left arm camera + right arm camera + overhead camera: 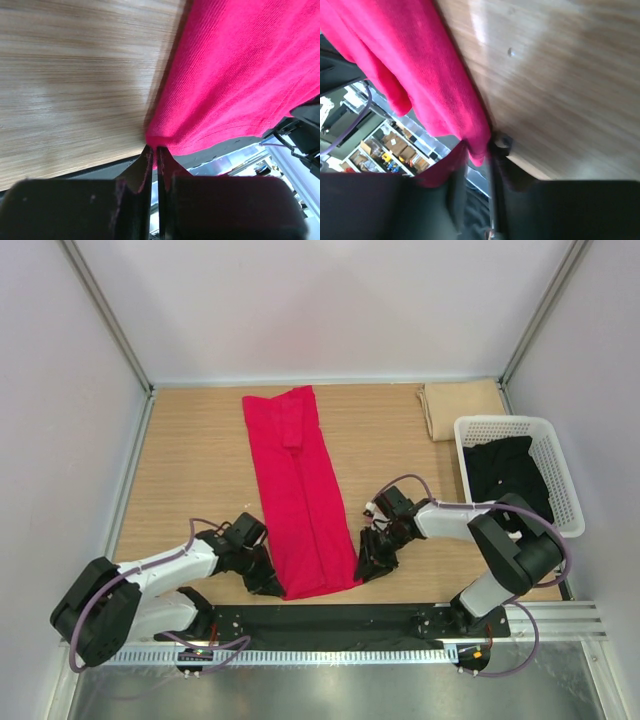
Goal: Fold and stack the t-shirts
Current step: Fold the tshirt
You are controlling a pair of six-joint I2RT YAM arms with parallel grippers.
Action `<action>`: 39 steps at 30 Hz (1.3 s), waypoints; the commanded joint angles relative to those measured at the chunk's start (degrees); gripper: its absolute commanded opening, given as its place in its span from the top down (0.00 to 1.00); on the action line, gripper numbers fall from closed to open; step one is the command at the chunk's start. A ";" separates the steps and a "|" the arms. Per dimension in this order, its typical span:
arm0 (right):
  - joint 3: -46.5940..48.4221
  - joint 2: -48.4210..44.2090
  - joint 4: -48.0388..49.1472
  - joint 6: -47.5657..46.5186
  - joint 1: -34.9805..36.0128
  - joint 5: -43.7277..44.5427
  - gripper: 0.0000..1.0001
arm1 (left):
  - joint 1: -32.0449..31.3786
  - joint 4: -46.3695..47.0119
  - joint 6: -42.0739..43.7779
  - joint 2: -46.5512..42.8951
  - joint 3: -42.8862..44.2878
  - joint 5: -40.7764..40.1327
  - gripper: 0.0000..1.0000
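A crimson red t-shirt [297, 485] lies folded into a long narrow strip down the middle of the wooden table. My left gripper [268, 583] is shut on its near left corner; the left wrist view shows red cloth [235, 75] pinched between the fingertips [155, 150]. My right gripper [366, 567] is shut on the near right corner; the right wrist view shows the cloth [420, 65] caught between the jaws [477, 152]. A folded tan shirt [460, 406] lies at the far right corner.
A white lattice basket [566, 480] holding dark cloth [510, 472] stands at the right. The table's front edge and a black base rail [330, 618] run close to both grippers. Grey walls enclose the table on three sides.
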 commanded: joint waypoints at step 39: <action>62.69 28.45 -21.39 -8.85 -7.29 14.26 0.99 | 28.64 -17.54 30.80 31.46 50.57 1.21 1.00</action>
